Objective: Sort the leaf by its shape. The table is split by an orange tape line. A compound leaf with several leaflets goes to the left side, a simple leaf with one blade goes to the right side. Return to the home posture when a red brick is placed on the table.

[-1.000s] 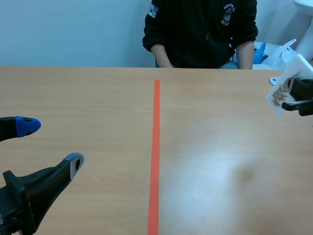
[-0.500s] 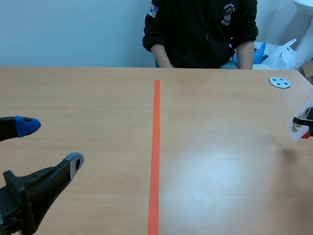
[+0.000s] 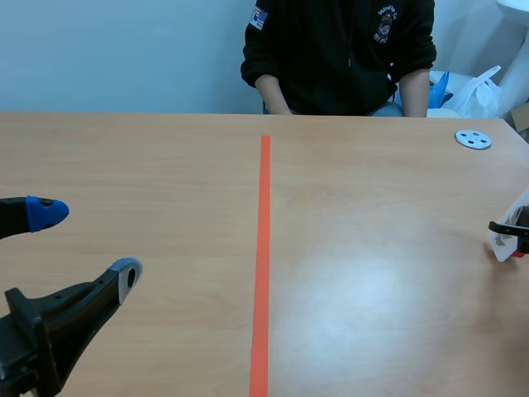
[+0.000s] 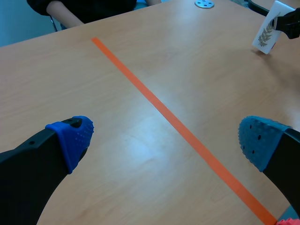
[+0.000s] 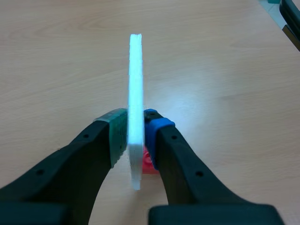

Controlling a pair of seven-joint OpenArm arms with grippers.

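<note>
- The right pincer [image 5: 136,131] is clamping a thin white card [image 5: 135,75] between its two pads. It is holding the card upright at the right edge of the tabletop [image 3: 372,298], well right of the orange tape line [image 3: 263,248]. I cannot tell whether the card's lower edge is touching the wood.
- The card is carrying the leaf [image 4: 266,33]. In the left wrist view the leaf is looking like a sprig with several leaflets, though it is small.
- If that reading is right, the step is calling for carrying the card across the line to the left half.
- Doing it well is meaning three things:
  - keeping the clamp firm;
  - lifting the lower edge clear before travelling so it is not dragging;
  - letting go only once the card is resting well past the line.
- The left pincer [image 3: 87,245] is waiting near the left with its fingers wide apart, holding nothing.
- A grey disc [image 3: 474,139] is lying far right on the tabletop.
- The only container is a white plastic bag [image 3: 483,87] beyond the far right edge, and its contents are not showing.
</note>
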